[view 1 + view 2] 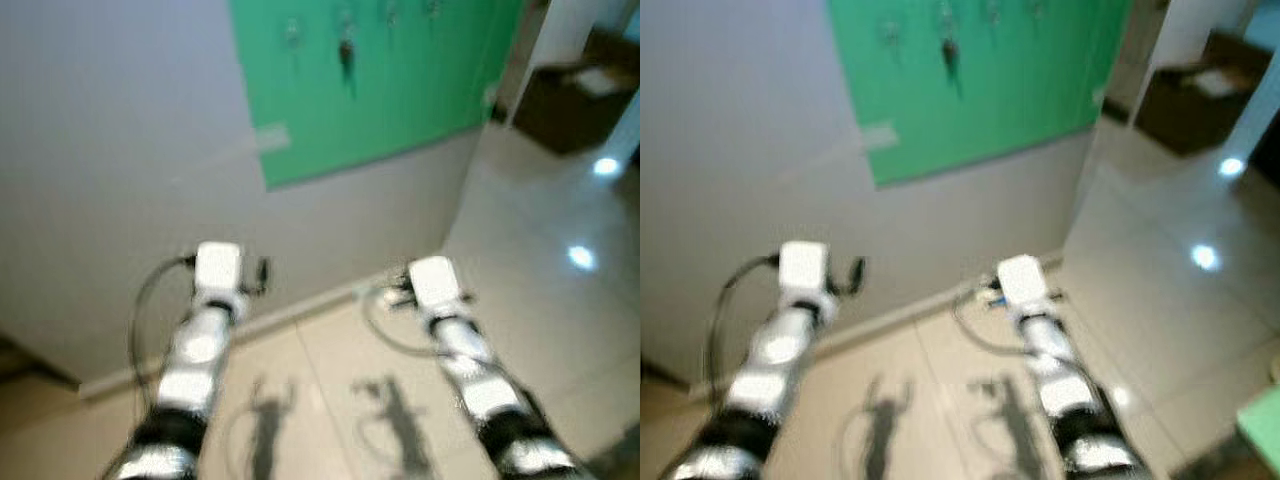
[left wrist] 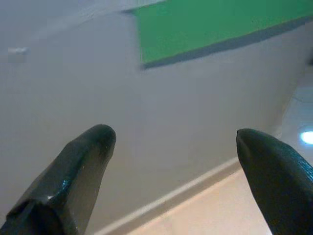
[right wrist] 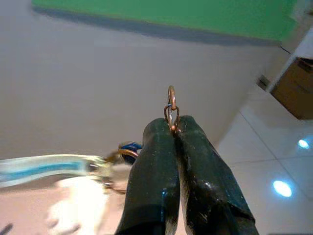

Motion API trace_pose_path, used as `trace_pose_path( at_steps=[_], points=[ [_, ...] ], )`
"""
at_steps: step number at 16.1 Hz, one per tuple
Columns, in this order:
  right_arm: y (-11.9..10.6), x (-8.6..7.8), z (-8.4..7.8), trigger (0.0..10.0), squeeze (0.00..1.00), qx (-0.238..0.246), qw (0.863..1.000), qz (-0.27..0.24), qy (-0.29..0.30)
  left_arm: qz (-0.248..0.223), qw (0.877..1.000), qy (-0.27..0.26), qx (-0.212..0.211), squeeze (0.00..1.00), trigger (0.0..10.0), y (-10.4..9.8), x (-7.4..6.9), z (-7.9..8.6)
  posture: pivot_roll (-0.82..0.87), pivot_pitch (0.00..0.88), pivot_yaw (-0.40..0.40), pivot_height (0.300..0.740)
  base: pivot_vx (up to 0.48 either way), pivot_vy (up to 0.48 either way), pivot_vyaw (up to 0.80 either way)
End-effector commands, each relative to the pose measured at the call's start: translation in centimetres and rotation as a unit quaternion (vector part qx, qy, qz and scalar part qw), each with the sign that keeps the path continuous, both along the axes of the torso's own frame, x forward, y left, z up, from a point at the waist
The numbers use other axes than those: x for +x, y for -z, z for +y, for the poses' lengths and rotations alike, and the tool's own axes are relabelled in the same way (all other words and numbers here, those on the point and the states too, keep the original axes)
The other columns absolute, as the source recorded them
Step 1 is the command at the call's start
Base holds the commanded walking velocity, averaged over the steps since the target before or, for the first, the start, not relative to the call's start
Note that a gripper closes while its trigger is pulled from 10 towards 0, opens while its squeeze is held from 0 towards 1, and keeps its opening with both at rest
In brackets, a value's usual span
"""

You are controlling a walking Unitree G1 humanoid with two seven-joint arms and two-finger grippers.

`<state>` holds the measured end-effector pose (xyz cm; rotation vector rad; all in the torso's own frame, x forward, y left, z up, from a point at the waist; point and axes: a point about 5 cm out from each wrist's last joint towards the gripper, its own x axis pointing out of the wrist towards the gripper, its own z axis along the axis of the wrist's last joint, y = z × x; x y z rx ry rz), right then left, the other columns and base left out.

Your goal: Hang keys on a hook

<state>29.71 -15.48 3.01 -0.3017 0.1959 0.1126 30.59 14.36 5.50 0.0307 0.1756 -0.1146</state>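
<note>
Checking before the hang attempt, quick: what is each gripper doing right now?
Left gripper: open, holding nothing.
Right gripper: shut on the key ring, keys dangling beside it.

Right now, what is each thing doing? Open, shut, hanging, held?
Left pincer: open, holds nothing.
Right pincer: shut on the key ring.
Strap: dangles from the held keys.
Keys on board: hanging from a hook.
Green board: fixed on the wall.

Both arms [image 1: 205, 340] reach toward a grey wall [image 1: 120, 150]; keys [image 1: 346, 55] hang on the green board [image 1: 380, 80].
</note>
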Motion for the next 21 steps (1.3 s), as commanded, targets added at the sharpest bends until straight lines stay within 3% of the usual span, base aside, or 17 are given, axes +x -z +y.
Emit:
trace_pose_path(
  at_steps=[1, 6, 21],
  points=[
    [-0.76, 0.63, 0.66, 10.0, 0.0, 0.008, 1.0, -0.014, -0.005, 0.004, 1.0, -0.011, 0.007, 0.0, 10.0, 0.14, -0.11, 0.84, -0.13, 0.0, 0.095, 0.74, 0.0, 0.0, 0.0],
    [-0.75, 0.67, 0.48, 10.0, 0.0, 0.007, 1.0, -0.012, -0.005, 0.008, 1.0, -0.011, 0.014, 0.0, 10.0, 0.15, 0.06, 0.7, -0.13, 0.0, 0.091, 0.74, 0.0, 0.0, 0.0],
    [-0.82, 0.55, 0.22, 10.0, 0.0, 0.002, 1.0, -0.015, -0.006, -0.01, 1.0, -0.006, -0.003, 0.0, 10.0, -0.42, 0.46, -0.08, -0.13, 0.0, 0.086, 0.74, 0.459, 0.0, 0.0]
  ],
)
